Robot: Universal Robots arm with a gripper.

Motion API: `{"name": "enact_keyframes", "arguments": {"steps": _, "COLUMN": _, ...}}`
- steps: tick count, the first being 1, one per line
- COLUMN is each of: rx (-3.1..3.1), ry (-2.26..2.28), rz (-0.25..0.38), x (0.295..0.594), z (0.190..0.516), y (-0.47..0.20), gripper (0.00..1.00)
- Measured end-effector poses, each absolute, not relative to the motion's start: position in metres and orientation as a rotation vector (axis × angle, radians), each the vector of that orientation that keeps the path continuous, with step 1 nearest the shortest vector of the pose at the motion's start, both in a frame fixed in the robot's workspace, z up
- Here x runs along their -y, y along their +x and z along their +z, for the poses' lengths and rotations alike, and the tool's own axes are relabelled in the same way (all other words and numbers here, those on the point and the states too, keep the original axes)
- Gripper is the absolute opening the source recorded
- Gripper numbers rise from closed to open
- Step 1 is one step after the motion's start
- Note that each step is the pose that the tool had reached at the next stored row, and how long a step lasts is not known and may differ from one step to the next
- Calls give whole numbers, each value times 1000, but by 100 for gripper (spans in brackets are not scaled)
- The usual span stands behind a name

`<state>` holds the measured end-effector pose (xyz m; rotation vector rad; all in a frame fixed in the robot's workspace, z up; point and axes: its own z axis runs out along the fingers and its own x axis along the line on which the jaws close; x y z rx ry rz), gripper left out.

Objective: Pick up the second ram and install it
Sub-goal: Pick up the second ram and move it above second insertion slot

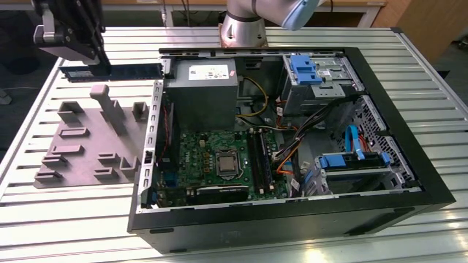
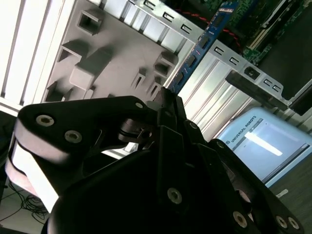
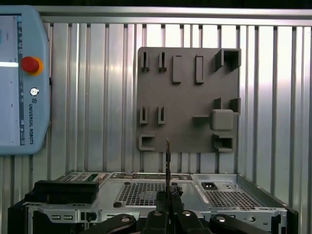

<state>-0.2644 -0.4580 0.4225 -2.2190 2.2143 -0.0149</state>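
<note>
gripper point(image 1: 98, 61): pinched tight on second ram point(image 1: 131, 70), off-centre.
second ram: far side, at the exterior view's left, beyond grey tray point(image 1: 80, 148), outside PC case point(image 1: 292, 222).
handling: I'd judge it light, stiff, fragile; hold the flat faces, spare the contacts.

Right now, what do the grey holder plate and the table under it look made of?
Grey holder plate: probably matte plastic, moulded or printed; uniform dull grey, blocky raised slots, no shine. Table: likely bare aluminium; ribbed silvery slats with bright reflections.
</note>
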Motion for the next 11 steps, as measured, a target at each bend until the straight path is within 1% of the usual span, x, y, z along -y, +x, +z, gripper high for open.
{"name": "enact_keyframes", "arguments": {"steps": 11, "rx": -2214, "ry": -2219, "rz": -15, "x": 458, "z": 422, "y": -241, "gripper": 14}}
